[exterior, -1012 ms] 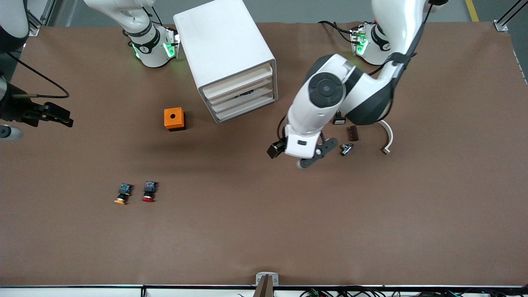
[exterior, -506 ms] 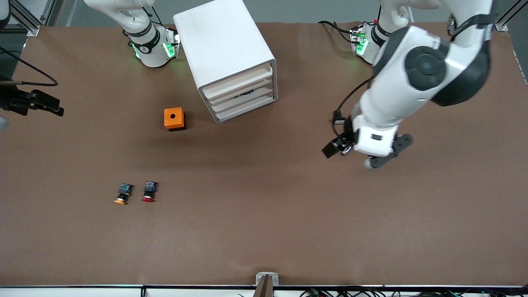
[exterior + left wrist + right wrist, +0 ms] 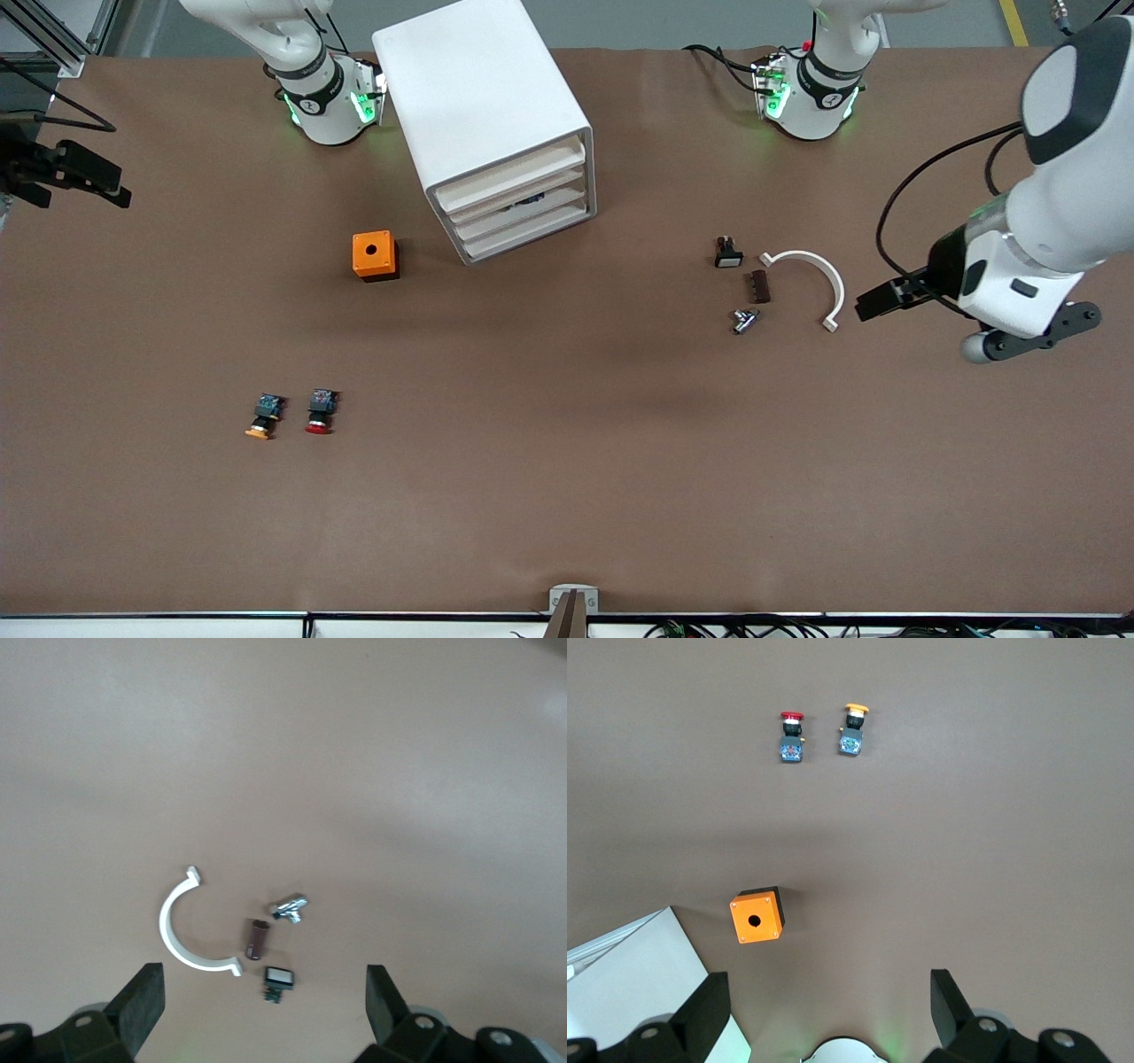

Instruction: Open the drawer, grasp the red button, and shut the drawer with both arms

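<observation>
Front view: high, across the table, facing the bases. Both wrist views look straight down from well above. Front and right wrist share the orange box (image 3: pixel 375 255) (image 3: pixel 757 916); front and left wrist share the white curved piece (image 3: pixel 834 276) (image 3: pixel 182 938), toward the left arm's end from that box.

surface: brown table (image 3: pixel 567 496) | floor: grey strip along top edge | lighting: even, soft shadows

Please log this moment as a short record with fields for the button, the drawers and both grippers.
button: red-capped button lies on the table beside the orange-capped part
drawers: white drawer cabinet, all drawers shut
left gripper: open, empty, up over the table's left-arm end
right gripper: open, empty, up over the right-arm end
</observation>
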You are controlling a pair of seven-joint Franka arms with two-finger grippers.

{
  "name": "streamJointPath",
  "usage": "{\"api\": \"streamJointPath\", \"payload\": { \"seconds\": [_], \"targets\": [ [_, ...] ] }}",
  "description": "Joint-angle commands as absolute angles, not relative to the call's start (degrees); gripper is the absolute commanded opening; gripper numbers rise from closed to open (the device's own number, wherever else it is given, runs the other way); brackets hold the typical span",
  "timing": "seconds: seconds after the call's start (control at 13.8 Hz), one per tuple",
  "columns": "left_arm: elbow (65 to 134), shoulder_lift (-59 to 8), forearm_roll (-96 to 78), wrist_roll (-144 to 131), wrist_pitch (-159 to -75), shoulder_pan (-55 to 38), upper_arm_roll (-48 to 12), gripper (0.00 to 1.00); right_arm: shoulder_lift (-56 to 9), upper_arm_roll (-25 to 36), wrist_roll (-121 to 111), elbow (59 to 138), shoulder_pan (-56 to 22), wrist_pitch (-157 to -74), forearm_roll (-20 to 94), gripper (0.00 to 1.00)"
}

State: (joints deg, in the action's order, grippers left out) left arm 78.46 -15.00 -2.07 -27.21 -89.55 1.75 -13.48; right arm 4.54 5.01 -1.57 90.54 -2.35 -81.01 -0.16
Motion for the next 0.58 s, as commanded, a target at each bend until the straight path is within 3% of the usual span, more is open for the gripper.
{"api": "streamJointPath", "payload": {
  "seconds": [0.0,0.29,0.51],
  "targets": [
    [80.59,-13.01,-1.50,-21.55,-88.07,4.82,-14.24,1.00,7.29,5.19,-1.23,93.96,-0.80,-81.83,1.05,1.00],
    [85.85,-8.28,-1.67,-13.47,-87.71,6.95,-13.28,1.00,8.43,5.19,-1.58,94.04,-0.88,-82.35,0.88,1.00],
    [93.84,-3.36,-1.58,-9.06,-88.50,0.65,-5.75,1.00,8.70,5.19,-1.58,94.04,-1.23,-82.35,0.44,1.00]
  ]
}}
